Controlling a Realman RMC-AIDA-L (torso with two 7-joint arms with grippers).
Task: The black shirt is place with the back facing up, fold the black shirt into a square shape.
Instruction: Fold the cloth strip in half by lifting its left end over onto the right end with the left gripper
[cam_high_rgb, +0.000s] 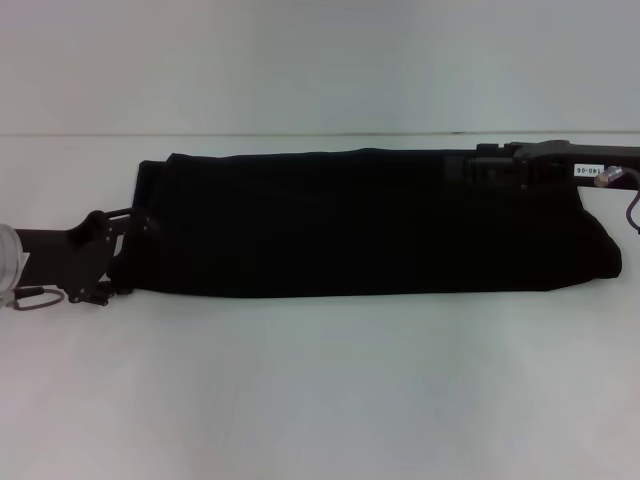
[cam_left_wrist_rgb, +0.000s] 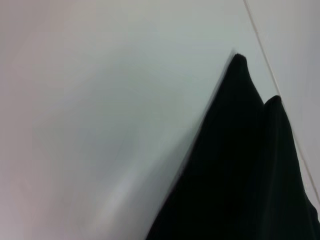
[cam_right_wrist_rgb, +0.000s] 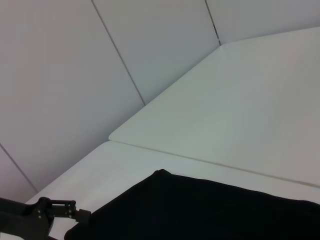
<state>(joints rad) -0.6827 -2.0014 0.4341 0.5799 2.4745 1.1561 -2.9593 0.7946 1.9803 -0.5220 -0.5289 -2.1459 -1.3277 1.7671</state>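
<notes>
While folded long, black shirt (cam_high_rgb: 370, 225) matte, creased, on white table (cam_high_rgb: 320, 390)

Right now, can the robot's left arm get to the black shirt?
Probably yes. The left gripper is already at the left end of the black shirt, which lies as a long folded band on the table. Nothing stands between them.

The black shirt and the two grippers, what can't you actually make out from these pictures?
- Left gripper: in the head view its fingertips merge with the black shirt, so grip is unclear.
- Right gripper: head view, black on black at the far edge; fingers indistinguishable.
- Shirt's sleeves and neckline: hidden inside the folded strip in all views.
- Left wrist view: shirt cut off by the frame edge.
</notes>
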